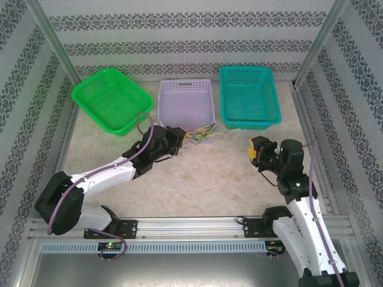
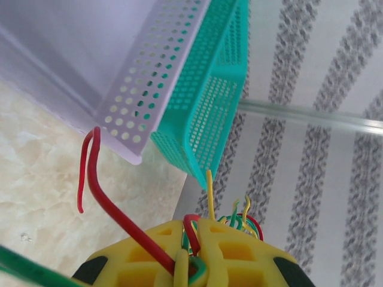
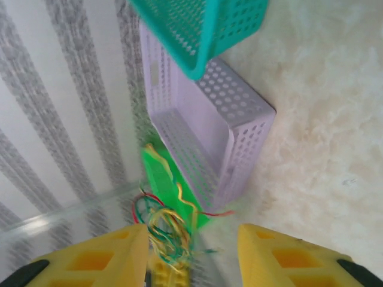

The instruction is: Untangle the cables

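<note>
Tabletop (image 1: pixel 197 179): three baskets (image 1: pixel 187 86), one cable tangle (image 1: pixel 201 135)

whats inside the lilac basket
The lilac basket looks bare inside. The cables sit outside, just in front of its near wall, held by the left gripper. That wall hides the nearest strip of floor.

I see a tabletop (image 1: pixel 203 173) like smooth, pale stone. The green basket (image 1: pixel 111 101), purple basket (image 1: pixel 185 98) and teal basket (image 1: pixel 248 95) are smooth plastic full of holes. The cables (image 1: pixel 200 134) have shiny plastic skins. The left pincer (image 2: pixel 190 239) and right pincer (image 3: pixel 192 239) are dull yellow plastic. The rail (image 1: pixel 197 224) at the near edge is shiny metal.
</note>
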`<state>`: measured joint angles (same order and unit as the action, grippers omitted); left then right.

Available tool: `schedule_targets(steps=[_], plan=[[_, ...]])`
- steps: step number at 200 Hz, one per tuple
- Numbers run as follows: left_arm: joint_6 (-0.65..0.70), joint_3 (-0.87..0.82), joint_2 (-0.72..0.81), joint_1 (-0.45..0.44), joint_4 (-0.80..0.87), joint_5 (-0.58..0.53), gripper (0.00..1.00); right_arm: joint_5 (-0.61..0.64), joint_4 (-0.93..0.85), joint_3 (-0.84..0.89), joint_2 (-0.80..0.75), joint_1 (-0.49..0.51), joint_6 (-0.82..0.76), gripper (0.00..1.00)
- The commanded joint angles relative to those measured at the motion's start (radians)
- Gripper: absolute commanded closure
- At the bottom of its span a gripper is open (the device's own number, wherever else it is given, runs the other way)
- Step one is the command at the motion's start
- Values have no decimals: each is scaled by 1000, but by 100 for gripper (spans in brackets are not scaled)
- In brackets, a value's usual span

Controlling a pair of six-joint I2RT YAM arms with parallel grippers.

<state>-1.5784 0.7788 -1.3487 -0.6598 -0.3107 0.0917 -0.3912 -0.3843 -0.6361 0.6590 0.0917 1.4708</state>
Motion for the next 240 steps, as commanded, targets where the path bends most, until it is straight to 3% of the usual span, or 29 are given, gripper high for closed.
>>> schedule_targets(steps=[1, 17, 34, 60, 104, 240], plan=[[246, 81, 36, 22, 74, 111, 100, -89, -169, -192, 126, 40, -468, 57], [382, 149, 42, 21, 197, 142, 100, -99, -260, -322, 219, 52, -583, 54], [476, 181, 45, 19, 245, 155, 100, -122, -243, -391, 283, 89, -528, 53], [541, 185, 45, 18, 260, 145, 100, -71, -222, -427, 339, 222, -382, 69], [547, 186, 30, 18, 240, 146, 100, -50, -124, -375, 371, 312, -153, 78], [553, 199, 14, -10, 235, 143, 100, -39, -50, -311, 415, 322, -2, 81]])
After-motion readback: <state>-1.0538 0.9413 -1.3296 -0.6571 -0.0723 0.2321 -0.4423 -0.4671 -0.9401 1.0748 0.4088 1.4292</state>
